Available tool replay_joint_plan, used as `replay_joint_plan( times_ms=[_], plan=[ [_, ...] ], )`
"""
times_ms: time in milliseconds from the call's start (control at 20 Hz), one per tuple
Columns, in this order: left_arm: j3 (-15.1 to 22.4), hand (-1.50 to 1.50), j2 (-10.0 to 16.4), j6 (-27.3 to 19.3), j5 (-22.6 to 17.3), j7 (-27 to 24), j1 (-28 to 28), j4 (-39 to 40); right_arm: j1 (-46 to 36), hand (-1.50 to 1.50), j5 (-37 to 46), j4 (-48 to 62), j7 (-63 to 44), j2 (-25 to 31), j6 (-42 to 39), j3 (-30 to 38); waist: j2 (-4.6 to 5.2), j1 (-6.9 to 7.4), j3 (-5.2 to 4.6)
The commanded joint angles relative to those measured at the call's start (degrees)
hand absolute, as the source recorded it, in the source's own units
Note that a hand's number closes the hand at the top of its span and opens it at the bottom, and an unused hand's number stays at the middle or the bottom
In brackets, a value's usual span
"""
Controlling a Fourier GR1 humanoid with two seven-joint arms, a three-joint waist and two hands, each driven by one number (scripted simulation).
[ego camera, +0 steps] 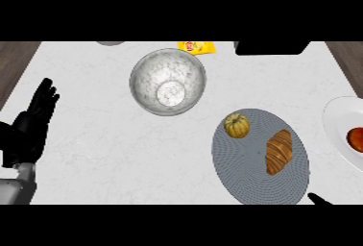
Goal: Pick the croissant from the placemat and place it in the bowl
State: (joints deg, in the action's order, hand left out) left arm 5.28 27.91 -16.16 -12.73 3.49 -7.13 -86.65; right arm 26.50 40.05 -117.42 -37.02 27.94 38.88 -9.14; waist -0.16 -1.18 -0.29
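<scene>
2 hands were in the head view. The left hand (32, 126) rested at the left edge of the counter (106, 158), with its fingers straight and pointing up, holding nothing. Of the right hand (318, 198) only a small black tip showed at the lower right, just at the edge of the placemat (241, 166), so it could not be told whether it was open or closed.

The croissant (279, 151) lay on the right part of the grey placemat, apart from both hands. A small yellow pumpkin (236, 124) sat on the same placemat, near its upper edge. The metal bowl (168, 81) stood above and to the left, well apart from the croissant.

A white plate (337, 120) was cut off by the right edge, and the reddish thing (356, 139) on it was hard to make out. A yellow packet (196, 46) and a black object (273, 47) were cut off at the top.
</scene>
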Motion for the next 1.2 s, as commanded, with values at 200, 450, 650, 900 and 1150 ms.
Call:
replay_joint_plan(
  times_ms=[200,450,650,900,1150],
  plan=[
    [0.02,0.00,-1.88,1.25,1.71,0.04,-4.03,3.00,-10.47,-1.50,0.09,-12.03,-21.40,6.67,-24.11,6.45,0.39,1.28,0.17],
    [0.48,0.00,-2.44,1.05,1.90,0.91,-2.53,1.56,-16.22,-1.50,-9.88,-6.45,-26.12,11.10,-36.47,5.56,0.52,2.39,0.17],
    [0.22,0.00,-2.44,2.55,1.62,0.86,-3.52,1.45,-23.69,-1.50,-16.27,1.47,-27.99,10.59,-42.17,4.59,0.57,2.52,0.21],
    [-0.54,0.00,-2.32,1.79,2.21,2.74,-1.15,-2.24,-31.22,-1.50,-24.15,10.31,-27.35,9.34,-47.44,5.53,0.30,2.54,0.28],
    [-0.76,0.00,-2.58,2.65,2.73,2.70,-1.25,-1.89,-33.40,-1.50,-26.96,16.12,-28.97,7.51,-51.53,1.47,0.31,2.25,0.27]
  ],
)
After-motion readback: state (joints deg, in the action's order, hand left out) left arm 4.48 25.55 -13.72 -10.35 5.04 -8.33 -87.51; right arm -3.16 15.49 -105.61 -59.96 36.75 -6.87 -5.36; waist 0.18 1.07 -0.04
